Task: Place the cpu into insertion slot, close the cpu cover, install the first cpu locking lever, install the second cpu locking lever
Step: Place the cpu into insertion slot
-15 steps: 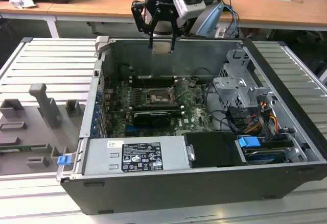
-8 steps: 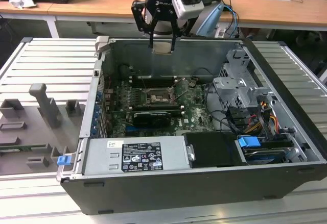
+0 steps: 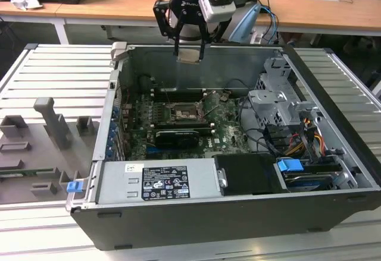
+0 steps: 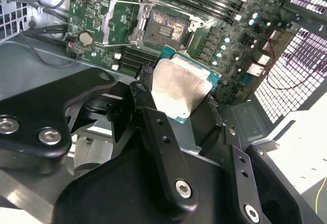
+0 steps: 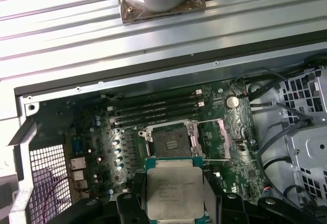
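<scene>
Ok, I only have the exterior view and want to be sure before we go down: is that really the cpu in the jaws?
Observer: Yes. In both wrist views the gripper is shut on the cpu. Its pale metal top faces the cameras, with a green edge showing.
Operator: Is the socket free?
Observer: In the first wrist view the insertion slot is bare, with nothing seated in it.
Operator: And the cover?
Observer: In the second wrist view the cpu cover is swung open beside the slot, not over it.
</scene>
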Robot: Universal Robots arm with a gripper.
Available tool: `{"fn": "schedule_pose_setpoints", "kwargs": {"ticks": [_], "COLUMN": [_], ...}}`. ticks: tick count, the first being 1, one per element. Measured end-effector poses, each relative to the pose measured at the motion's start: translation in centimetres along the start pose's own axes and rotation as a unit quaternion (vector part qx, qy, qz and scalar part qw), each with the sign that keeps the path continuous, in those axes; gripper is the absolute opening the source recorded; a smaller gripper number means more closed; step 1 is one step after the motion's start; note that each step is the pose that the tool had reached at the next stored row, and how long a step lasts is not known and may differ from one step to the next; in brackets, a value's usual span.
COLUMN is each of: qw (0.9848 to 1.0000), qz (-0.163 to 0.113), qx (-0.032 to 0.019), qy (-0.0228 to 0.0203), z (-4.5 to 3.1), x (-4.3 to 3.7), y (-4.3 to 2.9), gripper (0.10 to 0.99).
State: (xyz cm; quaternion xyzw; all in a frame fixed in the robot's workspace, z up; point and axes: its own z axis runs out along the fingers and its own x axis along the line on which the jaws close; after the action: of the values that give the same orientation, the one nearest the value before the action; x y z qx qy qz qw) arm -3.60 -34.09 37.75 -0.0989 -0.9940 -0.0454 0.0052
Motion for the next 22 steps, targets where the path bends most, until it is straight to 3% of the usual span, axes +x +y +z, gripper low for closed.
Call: {"fn": "schedule_pose_setpoints", "kwargs": {"ticks": [12, 22], "qw": [0.9996, 0.9981], "qz": [0.029, 0.062], "qx": [-0.0006, -0.0012], "qy": [-0.0027, -0.0056], "z": [0.08, 0.16], "x": [0.0, 0.0], "y": [-0.01, -0.01], "gripper": [0.537, 0.537]}}
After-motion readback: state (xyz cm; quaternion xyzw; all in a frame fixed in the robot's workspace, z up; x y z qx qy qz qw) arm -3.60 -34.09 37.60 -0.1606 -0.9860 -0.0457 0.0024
